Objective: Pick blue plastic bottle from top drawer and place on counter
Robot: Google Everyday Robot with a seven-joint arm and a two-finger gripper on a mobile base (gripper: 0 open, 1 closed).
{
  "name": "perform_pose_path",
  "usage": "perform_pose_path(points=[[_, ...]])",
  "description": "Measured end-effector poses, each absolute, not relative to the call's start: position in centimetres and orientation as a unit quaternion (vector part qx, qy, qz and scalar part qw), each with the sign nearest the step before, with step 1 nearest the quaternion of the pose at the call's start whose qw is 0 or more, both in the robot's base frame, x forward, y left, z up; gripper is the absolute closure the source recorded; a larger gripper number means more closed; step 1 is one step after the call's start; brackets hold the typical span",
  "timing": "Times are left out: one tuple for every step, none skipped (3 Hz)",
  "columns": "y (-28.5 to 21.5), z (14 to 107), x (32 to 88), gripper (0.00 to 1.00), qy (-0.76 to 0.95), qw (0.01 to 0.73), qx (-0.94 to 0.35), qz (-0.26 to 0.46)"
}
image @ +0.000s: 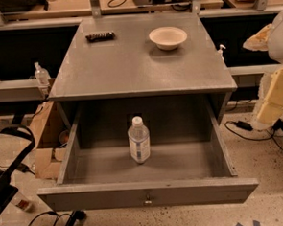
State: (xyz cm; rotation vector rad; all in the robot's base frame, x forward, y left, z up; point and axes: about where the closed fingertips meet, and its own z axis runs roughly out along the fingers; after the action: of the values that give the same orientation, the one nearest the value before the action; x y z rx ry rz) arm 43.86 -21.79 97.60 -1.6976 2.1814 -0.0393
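— Where do we stand with the blue plastic bottle (139,143)?
— It stands upright on the floor of the open top drawer (146,193), about midway across, touching none of the walls
— And our gripper (274,97)?
— At the right edge of the view, off to the side of the counter (129,63) and well apart from the bottle; whether it is apart or closed we cannot tell
— How do we expect the bottle to handle?
— Light, we judge, with thin walls that give under a hard squeeze and a smooth label that may slip. Tall on a small base, it would tip at a sideways nudge
— So where do we take hold?
— Around the body at the label, below its cap, then lift straight up and set it on the counter in front of the bowl (167,37)
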Motion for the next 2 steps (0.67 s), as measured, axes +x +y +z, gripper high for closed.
perform_pose_path(points=[[-22.9,94.9,44.5,0.00,0.758,0.247,-0.602,0.034],[-23.3,90.4,45.8,0.00,0.731,0.335,-0.587,0.089]])
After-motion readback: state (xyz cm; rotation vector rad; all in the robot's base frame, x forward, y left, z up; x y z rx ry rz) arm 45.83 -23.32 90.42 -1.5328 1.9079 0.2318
